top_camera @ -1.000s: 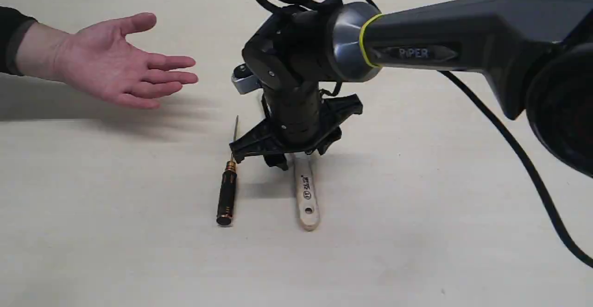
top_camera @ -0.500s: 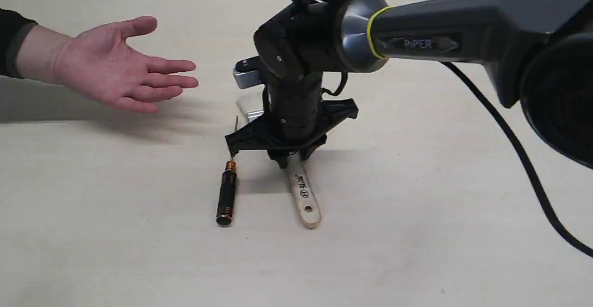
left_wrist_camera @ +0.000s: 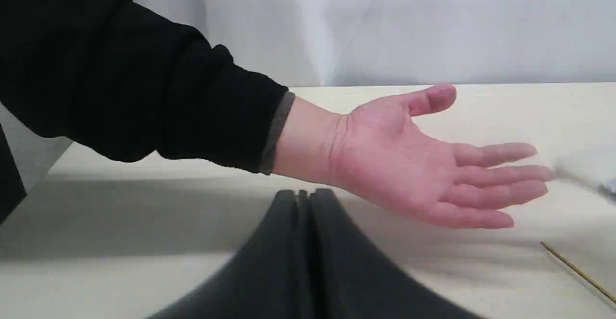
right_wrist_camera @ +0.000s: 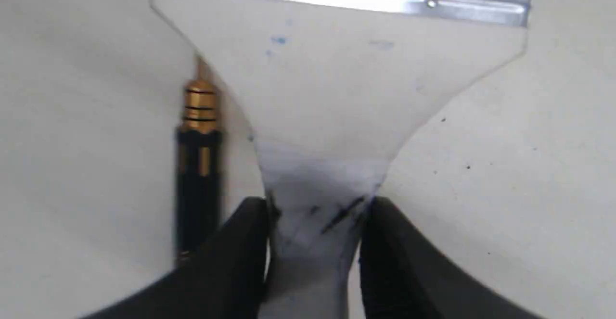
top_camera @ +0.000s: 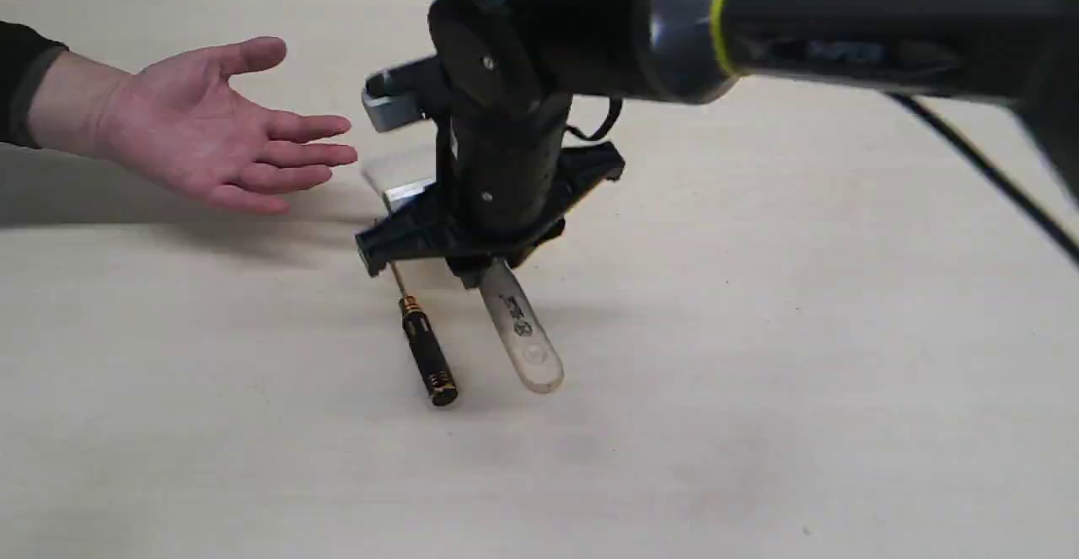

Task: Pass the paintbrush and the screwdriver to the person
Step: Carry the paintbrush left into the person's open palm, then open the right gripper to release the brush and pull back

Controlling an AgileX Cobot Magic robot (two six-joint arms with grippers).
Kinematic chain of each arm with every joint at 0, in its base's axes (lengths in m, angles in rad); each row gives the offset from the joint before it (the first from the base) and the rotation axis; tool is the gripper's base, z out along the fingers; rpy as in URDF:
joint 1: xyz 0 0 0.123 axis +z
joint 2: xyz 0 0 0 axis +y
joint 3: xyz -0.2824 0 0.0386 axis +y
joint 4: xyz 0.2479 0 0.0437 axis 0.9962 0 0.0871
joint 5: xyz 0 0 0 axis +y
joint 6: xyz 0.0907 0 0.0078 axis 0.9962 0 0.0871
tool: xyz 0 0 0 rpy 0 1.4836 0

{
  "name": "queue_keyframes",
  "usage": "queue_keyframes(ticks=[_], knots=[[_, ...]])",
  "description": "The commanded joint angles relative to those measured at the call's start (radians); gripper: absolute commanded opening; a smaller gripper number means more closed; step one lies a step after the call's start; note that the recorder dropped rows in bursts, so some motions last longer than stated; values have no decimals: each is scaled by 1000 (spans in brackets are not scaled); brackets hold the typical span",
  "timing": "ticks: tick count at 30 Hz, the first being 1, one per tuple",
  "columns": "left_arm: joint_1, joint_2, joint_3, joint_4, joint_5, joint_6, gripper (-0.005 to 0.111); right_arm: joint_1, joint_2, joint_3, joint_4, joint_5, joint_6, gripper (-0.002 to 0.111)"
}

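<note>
The right end effector [top_camera: 480, 268] reaches in from the right and points down at the middle of the bench [top_camera: 759, 390]. Its 2 fingers [right_wrist_camera: 240, 261] are closed most of the way and press on either side of the narrow neck of the paintbrush [top_camera: 518, 331]. In the right wrist view the wooden neck fills the gap between the black pads, and the paintbrush [right_wrist_camera: 337, 83] widens from there to its silver band. The brush is tilted, with the band on the far-left side of the end effector and the handle slanting to the near right. Blur hides whether the handle's end touches the bench.

The screwdriver [top_camera: 426, 352] lies flat on the bench just left of the brush handle, with its thin shaft running far-left under the end effector. The wrist view shows its black-and-copper grip [right_wrist_camera: 198, 155] beside the brush.

The person's hand [top_camera: 211, 133] is held palm up at the far left, fingers pointing right, apart from both tools.

The left end effector [left_wrist_camera: 303, 195] has its 2 fingers pressed together with nothing between them, well away from the person's hand [left_wrist_camera: 423, 165].
</note>
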Motion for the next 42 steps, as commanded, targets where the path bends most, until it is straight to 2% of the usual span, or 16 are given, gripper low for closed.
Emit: queue_keyframes(ticks=[1, 6, 12, 17, 25, 28, 32, 33, 42], knots=[[-8, -2, 2, -2, -7, -2, 0, 28, -141, -1, -2, 11, -22, 4], [-8, -2, 2, -2, -7, -2, 0, 62, -292, -1, 4, -64, -24, 4], [-8, -2, 2, -2, -7, -2, 0, 86, -353, -1, 6, -323, -46, 4], [-8, -2, 2, -2, -7, -2, 0, 86, -272, -1, -8, -512, -50, 4], [-8, -2, 2, -2, -7, -2, 0, 86, -56, -1, -34, -680, -50, 5], [-8, -2, 2, -4, -5, -2, 0, 86, -4, -1, -34, -742, -50, 17], [-8, -2, 2, -4, -5, -2, 0, 86, 22, -1, -26, -754, -50, 45], [-8, -2, 2, -4, -5, -2, 0, 86, 22, -1, -26, -754, -50, 48], [-8, -2, 2, -4, -5, -2, 0, 109, -79, -1, -26, -687, -50, 49]])
